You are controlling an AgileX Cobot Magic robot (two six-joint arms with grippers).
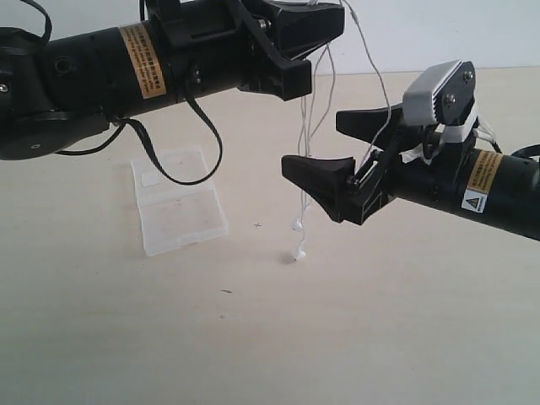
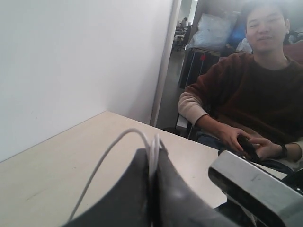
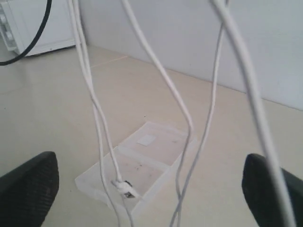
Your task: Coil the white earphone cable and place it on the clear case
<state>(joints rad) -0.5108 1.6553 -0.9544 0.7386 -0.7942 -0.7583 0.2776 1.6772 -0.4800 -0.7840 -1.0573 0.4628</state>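
Cable: the white earphone cable (image 3: 94,101) hangs in several loose strands from the left gripper (image 2: 154,161), high above the table (image 1: 380,321).
Cable ends: 2 small white earbuds (image 1: 297,251) dangle at the bottom, the lower 1 at or just above the tabletop; contact cannot be told.
Left fingers: pressed together, pinching the cable, which loops out over their tips in the left wrist view.
Right fingers: the right gripper (image 1: 310,140) has its 2 black jaws spread wide, and the strands pass between them; whether any strand touches a jaw cannot be told.
Case: the clear case (image 1: 181,211) lies opened flat on the table, apart from the cable and below the left arm.
Case sticker: a small white square sticker (image 1: 150,179) sits on 1 half, with no writing visible.
Left arm label: an orange band label (image 1: 141,61) carries small print, too fine to read.
Right arm labels: a yellow label (image 1: 485,169) and a white label with a warning triangle (image 1: 474,201); the text is unreadable.
Background: a seated person (image 2: 255,104) in a dark red sweater appears beyond the table edge in the left wrist view.
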